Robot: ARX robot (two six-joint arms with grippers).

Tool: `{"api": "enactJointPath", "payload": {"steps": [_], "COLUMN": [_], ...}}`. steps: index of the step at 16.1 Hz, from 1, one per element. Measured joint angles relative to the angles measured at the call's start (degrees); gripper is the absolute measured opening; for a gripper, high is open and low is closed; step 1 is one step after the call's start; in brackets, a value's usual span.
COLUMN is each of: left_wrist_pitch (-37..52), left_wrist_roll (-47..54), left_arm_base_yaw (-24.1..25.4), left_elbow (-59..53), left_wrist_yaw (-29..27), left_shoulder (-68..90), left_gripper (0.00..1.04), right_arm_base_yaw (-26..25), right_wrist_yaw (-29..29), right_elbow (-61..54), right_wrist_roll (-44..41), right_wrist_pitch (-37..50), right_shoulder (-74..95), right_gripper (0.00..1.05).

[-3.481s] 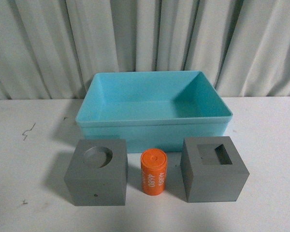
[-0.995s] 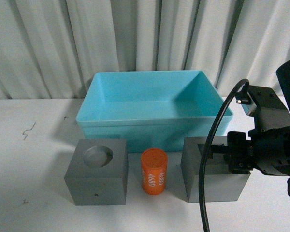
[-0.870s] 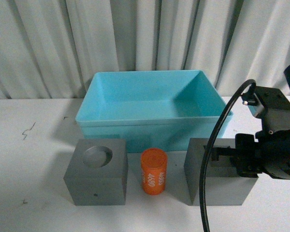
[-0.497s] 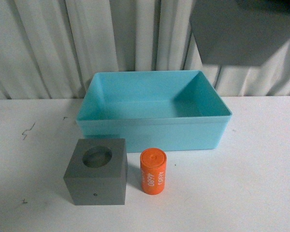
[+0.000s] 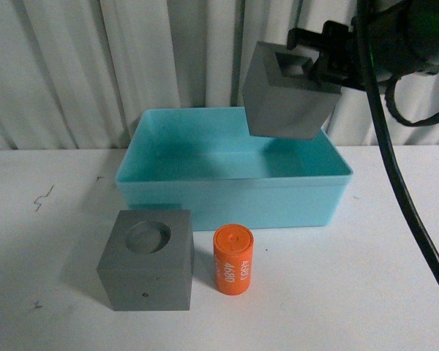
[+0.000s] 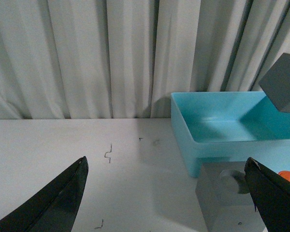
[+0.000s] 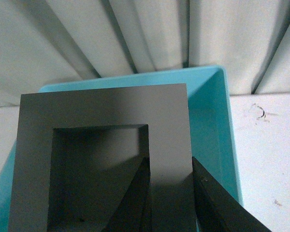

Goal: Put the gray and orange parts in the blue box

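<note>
The right gripper (image 5: 313, 60) sits in the upper right of the front frame, clamped on the gray cube with the square recess (image 5: 282, 106). The right wrist view shows 1 finger inside the recess and 1 outside, pinching a wall of the cube. The cube hangs tilted in the air, above the right rear part of the light turquoise bin (image 5: 234, 197), well clear of its rim. The bin stands at the centre of the frame on the white table (image 5: 51, 241), in front of a pale pleated curtain (image 5: 95, 66).

The gray cube with the round recess (image 5: 146, 270) rests in the lower left of centre, just before the bin's front wall. The orange cylinder with white digits (image 5: 233, 261) stands upright just beside it, to the right, not touching it.

The left gripper (image 6: 165, 162) shows only in its own wrist view, its 2 dark fingers (image 6: 63, 198) spread wide with nothing between them.
</note>
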Motion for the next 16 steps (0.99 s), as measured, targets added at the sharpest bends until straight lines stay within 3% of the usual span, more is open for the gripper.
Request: {"api": "enactJointPath", "payload": {"steps": [13,16], "left_wrist_pitch": [0.0,0.0], "left_wrist_roll": [0.0,0.0], "left_arm_base_yaw": [0.0,0.0], "left_elbow": [0.0,0.0], "left_wrist_yaw": [0.0,0.0], "left_shoulder": [0.0,0.0], "left_gripper": [0.98,0.98], "right_arm_base_yaw": [1.4,1.2], "right_wrist_yaw": [10.0,13.8], "right_elbow": [7.3,6.8], "right_wrist_roll": [5.2,4.8], "right_wrist_pitch": [-8.7,-4.7], "right_shoulder": [10.4,9.6], "right_gripper": [0.20,0.54]}}
